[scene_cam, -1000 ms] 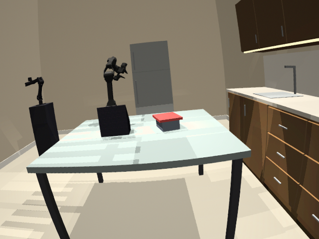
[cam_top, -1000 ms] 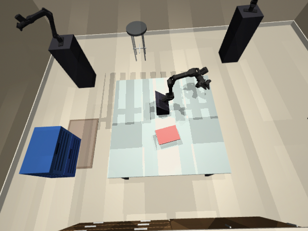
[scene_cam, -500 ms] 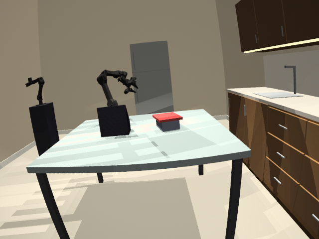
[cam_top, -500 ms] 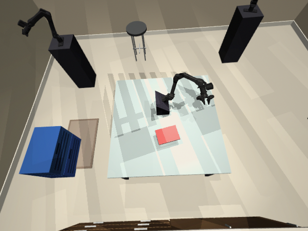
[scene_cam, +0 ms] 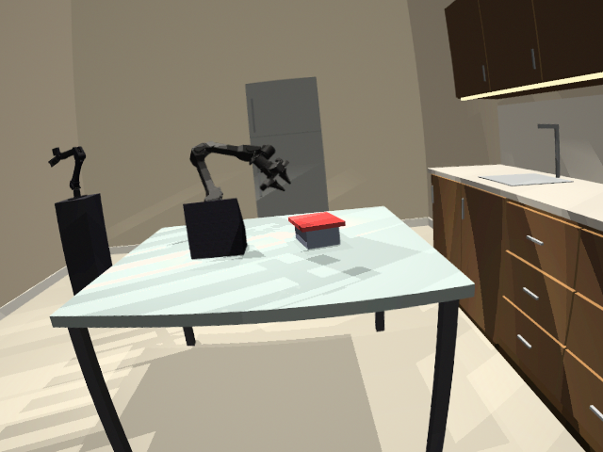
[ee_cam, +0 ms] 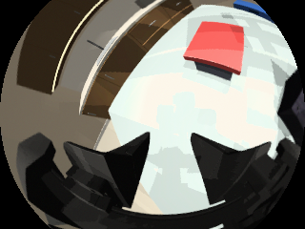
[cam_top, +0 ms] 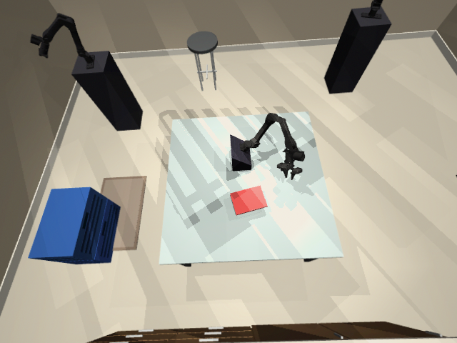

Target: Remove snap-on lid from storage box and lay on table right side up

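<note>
Red lid sits snapped on the grey box, mid-table, nothing touching it. Gripper hangs in the air w/ jaws about half open, nothing between the fingers; wrist view shows only bare tabletop in the gap.

Risks from here, as I'd judge them:
- Snap fit. If the grip pulls straight up, the box prob comes up w/ the lid or skids, and that breaks the "don't move the box" part. Only one arm, so nothing to pin the box down.
- Half-open jaws look narrower than the lid is wide, so it'd likely need to open more or take one edge only. Landing fingertips on top of the lid instead of around an edge would shove the box sideways.
- Edge grip means the lid hangs tilted once free; could slip out, or get set down on its rim or flipped, not flat & right side up.

Position: lid is well apart from the gripper, lower, and off toward the near side of the table from it. From above, the gripper sits farther back, toward the right edge, vs the lid. In the wrist view the lid shows far ahead, upper right.
</note>
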Available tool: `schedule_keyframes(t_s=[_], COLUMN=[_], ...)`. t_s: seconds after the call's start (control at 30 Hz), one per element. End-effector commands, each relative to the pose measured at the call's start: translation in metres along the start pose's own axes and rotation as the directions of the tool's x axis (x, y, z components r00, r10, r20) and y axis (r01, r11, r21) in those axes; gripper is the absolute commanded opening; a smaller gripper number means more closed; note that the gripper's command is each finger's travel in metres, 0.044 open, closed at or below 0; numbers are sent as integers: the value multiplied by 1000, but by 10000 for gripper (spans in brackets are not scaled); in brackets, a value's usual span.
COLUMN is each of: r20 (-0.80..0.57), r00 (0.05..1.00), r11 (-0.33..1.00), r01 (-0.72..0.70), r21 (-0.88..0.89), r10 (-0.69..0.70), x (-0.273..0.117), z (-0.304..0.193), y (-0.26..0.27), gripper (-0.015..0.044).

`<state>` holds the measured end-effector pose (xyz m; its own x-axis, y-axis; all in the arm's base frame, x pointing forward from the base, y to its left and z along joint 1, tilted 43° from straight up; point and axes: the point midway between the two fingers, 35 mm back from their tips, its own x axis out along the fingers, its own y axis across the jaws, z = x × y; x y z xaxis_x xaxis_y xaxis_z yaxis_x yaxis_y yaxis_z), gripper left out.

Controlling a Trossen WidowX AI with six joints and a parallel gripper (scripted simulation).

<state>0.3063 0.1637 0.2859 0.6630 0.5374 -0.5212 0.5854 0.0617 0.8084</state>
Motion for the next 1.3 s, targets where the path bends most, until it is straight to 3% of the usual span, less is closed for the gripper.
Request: schedule_keyframes(t_s=[0.0,0.17,0.27,0.5,0.83,1.1,1.27], r20=[7,-5,-12,-43,-22,-22,-22], r00=[999,997,996,999,982,982,983], r11=[998,988,983,946,873,874,875], r01=[49,83,84,14,-157,-157,-151], r21=[39,131,163,325,461,461,460], r10=[-49,-83,-83,0,188,188,181], x=[24,41,41,21,-19,-18,15], z=[46,122,143,223,256,256,246], y=[-22,-63,-78,-154,-221,-222,-245], gripper=[235,235,235,235,235,235,235])
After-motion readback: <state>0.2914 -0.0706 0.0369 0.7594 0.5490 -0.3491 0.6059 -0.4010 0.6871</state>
